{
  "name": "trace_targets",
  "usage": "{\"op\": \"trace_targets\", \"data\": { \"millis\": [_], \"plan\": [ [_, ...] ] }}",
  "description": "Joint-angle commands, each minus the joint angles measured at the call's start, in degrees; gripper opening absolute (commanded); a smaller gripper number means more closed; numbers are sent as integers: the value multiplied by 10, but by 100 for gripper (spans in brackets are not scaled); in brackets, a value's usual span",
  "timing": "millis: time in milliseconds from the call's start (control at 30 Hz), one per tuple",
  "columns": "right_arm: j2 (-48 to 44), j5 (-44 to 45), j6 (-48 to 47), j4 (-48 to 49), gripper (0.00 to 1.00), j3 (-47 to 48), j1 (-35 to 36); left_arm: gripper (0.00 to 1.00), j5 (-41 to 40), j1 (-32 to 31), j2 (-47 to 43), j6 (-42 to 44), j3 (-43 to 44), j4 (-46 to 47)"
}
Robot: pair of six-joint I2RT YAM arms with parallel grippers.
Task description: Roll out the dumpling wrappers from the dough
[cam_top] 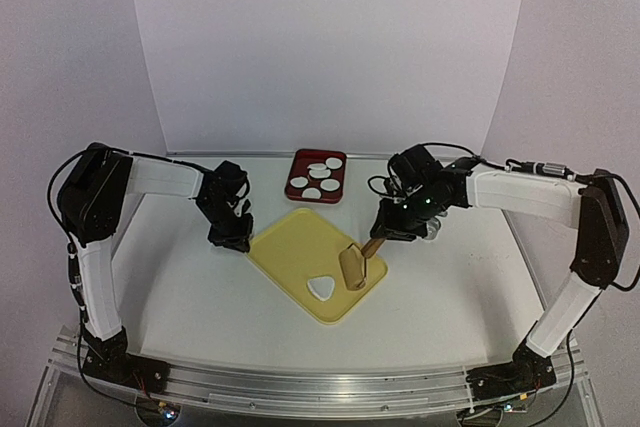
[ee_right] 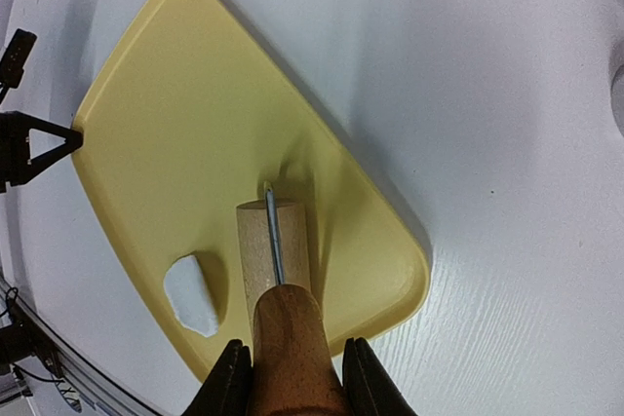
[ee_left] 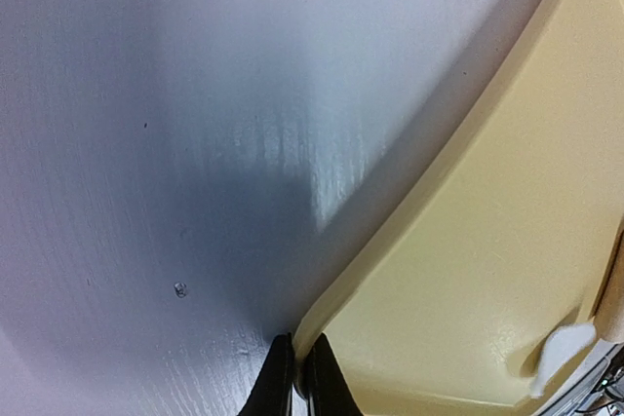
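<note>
R tool [ee_right: 295, 377] is pinching the wooden handle of the rolling pin [ee_right: 275, 250], w/ the roller lying on the yellow board [ee_right: 195, 114]. The dough [ee_right: 192, 294], a small flat white patch, is sitting just beside the roller, near the board's front corner. L tool [ee_left: 297, 382], fingers pressed together, is resting at the board's left corner. Six round wrappers [cam_top: 312, 193] are lying in the red tray [cam_top: 303, 158] behind the board, on the white desk [cam_top: 180, 277].
</note>
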Motion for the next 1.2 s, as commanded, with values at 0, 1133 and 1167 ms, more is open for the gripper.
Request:
{"op": "trace_targets", "data": {
  "millis": [0,1133,1167],
  "plan": [
    [80,221,-68,-262,0,-46,-20,0,-82,28,23,118,20,-10],
    [-12,-126,-202,-172,0,188,87,61,21,-1,-57,-14,29,28],
    [-7,-127,-205,-167,0,192,90,61,28,-2,-66,-33,15,32]
  ]
}}
